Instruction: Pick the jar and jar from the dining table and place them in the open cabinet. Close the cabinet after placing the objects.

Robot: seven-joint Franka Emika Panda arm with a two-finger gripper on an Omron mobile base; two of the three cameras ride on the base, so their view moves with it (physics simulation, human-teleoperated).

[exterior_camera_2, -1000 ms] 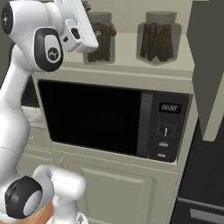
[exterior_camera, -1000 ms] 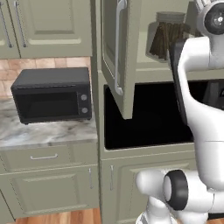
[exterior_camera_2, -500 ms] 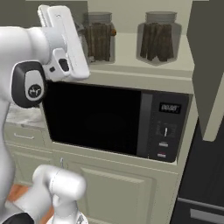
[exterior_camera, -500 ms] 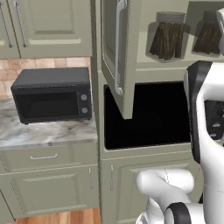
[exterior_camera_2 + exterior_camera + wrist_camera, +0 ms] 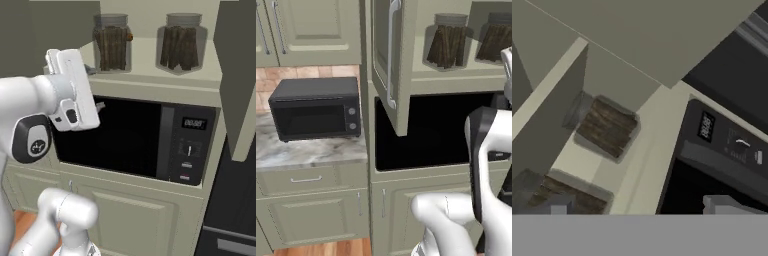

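Two clear glass jars of dark brown sticks stand side by side on the shelf of the open cabinet (image 5: pixel 421 75): one jar (image 5: pixel 112 44) on the left and the other jar (image 5: pixel 180 44) to its right. They also appear as jar (image 5: pixel 448 42) and jar (image 5: pixel 496 39). My gripper (image 5: pixel 96 88) is open and empty. It hangs below and left of the left jar, in front of the shelf edge. In the hand view the gripper (image 5: pixel 643 207) looks past both jars (image 5: pixel 607 127). The cabinet door (image 5: pixel 388 60) stands open. The dining table is out of view.
A built-in black microwave (image 5: pixel 150 140) sits directly under the shelf. A smaller black microwave (image 5: pixel 316 107) stands on the marble counter (image 5: pixel 306 152) to the left. Sage-green drawers and doors (image 5: pixel 311 210) run below. The open door juts out toward me.
The hand has dropped from beside the left jar to below shelf level and drawn back from the cabinet. The jaws stayed open. Both jars stand unmoved.
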